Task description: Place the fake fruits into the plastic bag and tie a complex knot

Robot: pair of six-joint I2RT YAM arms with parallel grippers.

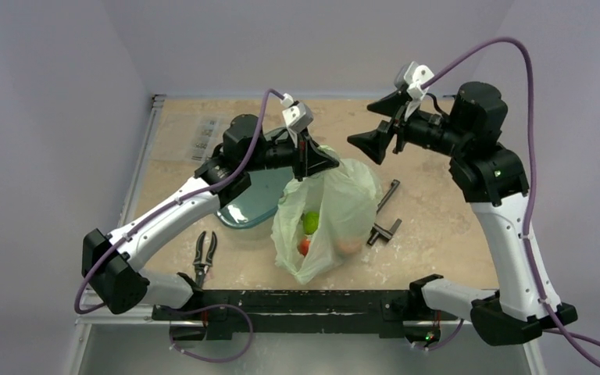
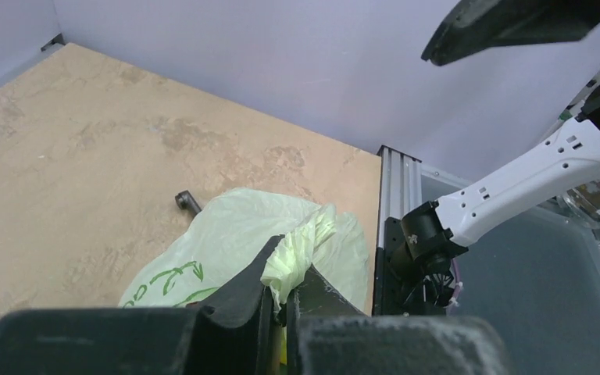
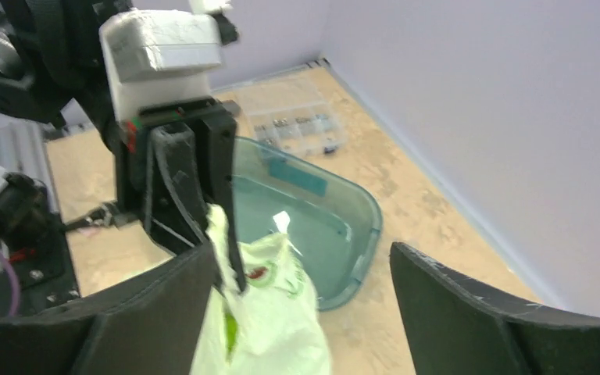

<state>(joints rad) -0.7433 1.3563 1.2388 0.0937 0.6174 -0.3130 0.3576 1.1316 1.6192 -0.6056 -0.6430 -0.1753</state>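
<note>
Pliers nearest, plastic bag beside teal tub, black tool right

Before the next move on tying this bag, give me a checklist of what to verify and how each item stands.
1. Left gripper shut on the gathered neck of the thin, pale green plastic bag: ok.
2. Right gripper open, raised and apart from the bag: ok.
3. Twisted bag end sticking out past the left gripper, free to grab: ok.
4. Small plastic fake fruits inside the bag: green, red and orange ones show through, but the full count: cannot tell.
5. Translucent teal plastic tub holds no leftover fruit: partly hidden, cannot tell.
6. Knot tied: none visible, not ok.
</note>
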